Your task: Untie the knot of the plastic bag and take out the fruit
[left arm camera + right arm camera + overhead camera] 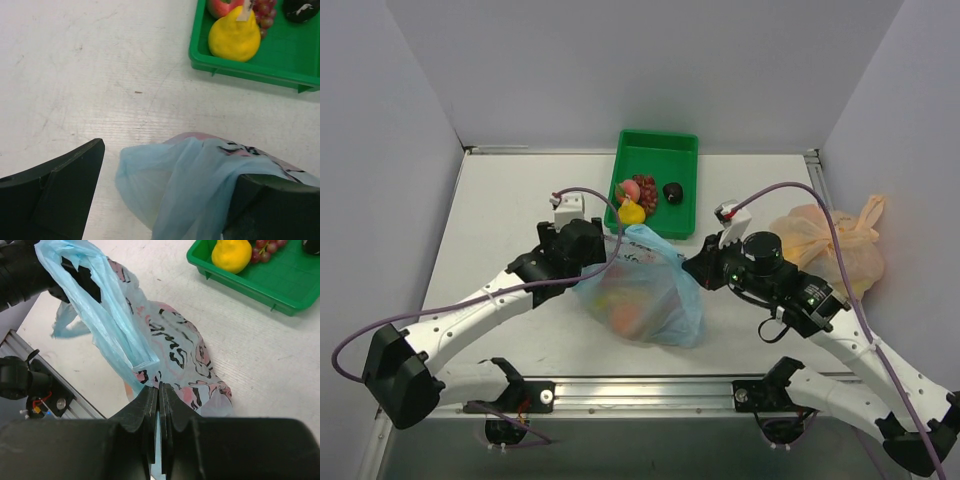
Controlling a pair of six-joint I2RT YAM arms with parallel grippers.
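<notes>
plastic bag [645,290]: centre frame on counter [500,215], fruit [626,318] inside | right jaws: clenched on bag film | left jaws: spread wide, bag film between | green tray [660,165]: upper centre

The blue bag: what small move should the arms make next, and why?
Probably close the left gripper on the handle strip. Its fingers stand open with that strip draped between them, while the right gripper is shut on the plastic bag at its other edge; both could then spread the mouth.
</notes>
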